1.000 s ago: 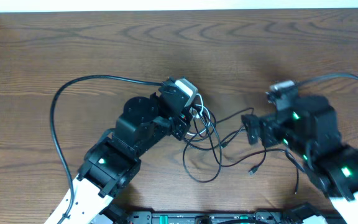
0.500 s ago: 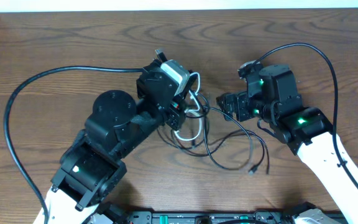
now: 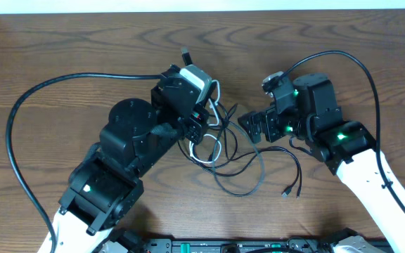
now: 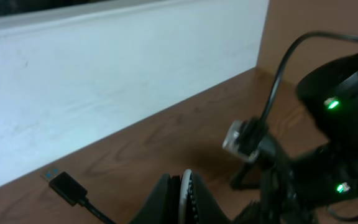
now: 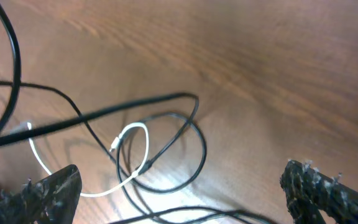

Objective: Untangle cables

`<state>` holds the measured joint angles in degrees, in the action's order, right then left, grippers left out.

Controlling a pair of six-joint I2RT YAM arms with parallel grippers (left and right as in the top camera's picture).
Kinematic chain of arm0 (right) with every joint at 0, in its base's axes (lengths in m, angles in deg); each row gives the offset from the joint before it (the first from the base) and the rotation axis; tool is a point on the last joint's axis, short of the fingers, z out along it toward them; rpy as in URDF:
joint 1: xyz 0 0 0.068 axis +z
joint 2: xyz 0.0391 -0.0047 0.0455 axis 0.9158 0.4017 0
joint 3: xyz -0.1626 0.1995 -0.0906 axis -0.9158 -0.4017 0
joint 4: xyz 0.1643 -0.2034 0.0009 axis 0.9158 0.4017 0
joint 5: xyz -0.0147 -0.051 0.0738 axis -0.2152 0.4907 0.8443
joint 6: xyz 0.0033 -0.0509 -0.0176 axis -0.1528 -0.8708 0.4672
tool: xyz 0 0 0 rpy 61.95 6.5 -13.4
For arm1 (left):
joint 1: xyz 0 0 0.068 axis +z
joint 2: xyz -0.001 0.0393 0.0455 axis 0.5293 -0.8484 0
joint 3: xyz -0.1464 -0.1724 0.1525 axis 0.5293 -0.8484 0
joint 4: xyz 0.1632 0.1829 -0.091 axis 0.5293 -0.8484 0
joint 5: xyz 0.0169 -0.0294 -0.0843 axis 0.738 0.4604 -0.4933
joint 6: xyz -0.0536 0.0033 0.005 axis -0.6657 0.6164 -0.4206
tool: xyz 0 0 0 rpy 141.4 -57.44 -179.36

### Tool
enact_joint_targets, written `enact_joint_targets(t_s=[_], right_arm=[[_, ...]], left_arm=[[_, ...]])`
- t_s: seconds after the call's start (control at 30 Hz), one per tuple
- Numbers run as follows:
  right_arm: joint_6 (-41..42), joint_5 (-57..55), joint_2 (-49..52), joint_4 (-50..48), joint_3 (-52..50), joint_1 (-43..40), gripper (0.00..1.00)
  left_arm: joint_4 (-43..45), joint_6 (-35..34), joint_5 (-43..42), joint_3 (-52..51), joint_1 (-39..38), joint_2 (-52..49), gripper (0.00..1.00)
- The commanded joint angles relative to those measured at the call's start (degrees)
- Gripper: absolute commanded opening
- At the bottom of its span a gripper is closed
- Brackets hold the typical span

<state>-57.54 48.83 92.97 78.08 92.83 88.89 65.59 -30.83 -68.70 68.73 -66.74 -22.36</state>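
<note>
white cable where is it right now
Overhead view, table centre: the white cable loops beside the left tool, tangled among the black cables, between that tool and the open right tool.

The cables (image 3: pixel 234 158) lay heaped on the table (image 3: pixel 83 42), near its middle. The left gripper (image 3: pixel 201 125) sat at the heap's left edge, over the strands there. The right gripper (image 3: pixel 253 126) stood just right of the heap's far part, with loops on the table between its fingers (image 5: pixel 48 190). One plug (image 3: pixel 285 191) lay right of the heap, on the near side. Another plug (image 3: pixel 185 52) showed behind the heap, past the left gripper. The wall (image 3: pixel 188 5) ran well behind it.
</note>
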Motion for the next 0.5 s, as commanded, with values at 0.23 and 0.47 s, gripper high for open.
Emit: enact_joint_targets(t_s=[0.23,0.47], right_arm=[[0.2,6.93,-3.43,-0.96,1.18,-3.78,0.99],[-0.22,17.57,-5.6,1.75,1.18,-3.78,0.97]], left_arm=[[-0.81,0.37,1.03,0.98,0.98,-4.55,0.07],[1.81,0.39,1.03,0.98,0.98,-6.99,0.07]])
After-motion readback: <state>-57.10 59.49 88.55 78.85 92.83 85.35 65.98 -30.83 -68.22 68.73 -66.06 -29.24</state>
